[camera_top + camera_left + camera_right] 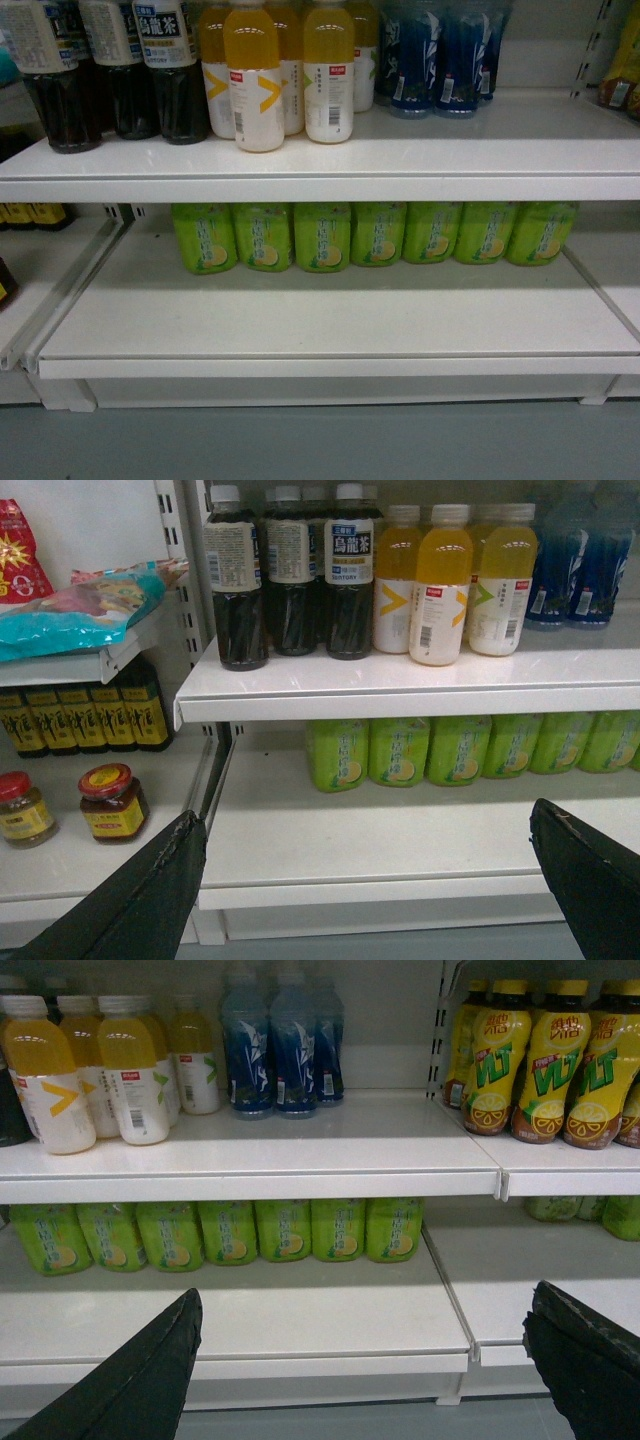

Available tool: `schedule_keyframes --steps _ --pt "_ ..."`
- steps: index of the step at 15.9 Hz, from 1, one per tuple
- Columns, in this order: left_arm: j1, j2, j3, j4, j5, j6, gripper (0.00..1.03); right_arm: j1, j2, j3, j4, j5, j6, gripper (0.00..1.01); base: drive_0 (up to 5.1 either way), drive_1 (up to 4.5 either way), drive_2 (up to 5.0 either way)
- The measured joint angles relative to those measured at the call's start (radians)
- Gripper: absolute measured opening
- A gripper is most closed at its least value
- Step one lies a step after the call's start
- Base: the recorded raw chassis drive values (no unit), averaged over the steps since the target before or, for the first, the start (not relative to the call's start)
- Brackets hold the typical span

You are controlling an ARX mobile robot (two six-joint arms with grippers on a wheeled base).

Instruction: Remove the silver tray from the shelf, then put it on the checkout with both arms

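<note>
Head view shows the shelf (330,330), its lower white board bare along the front edge, green packs (370,232) lined at the back edge; no silver tray appears in any view. By the task's wording, a wide metal tray would likely be stiff, smooth and slippery, best pinched at opposite rims. Left gripper (370,880) and right gripper (365,1360) both hang released, holding nothing.
</note>
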Motion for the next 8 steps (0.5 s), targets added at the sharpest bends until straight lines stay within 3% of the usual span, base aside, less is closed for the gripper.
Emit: schedule_keyframes --steps 8 --pt "0.000 0.000 0.000 0.000 0.000 0.000 0.98 0.000 0.000 0.000 0.000 0.000 0.000 0.98 0.0 0.00 0.0"
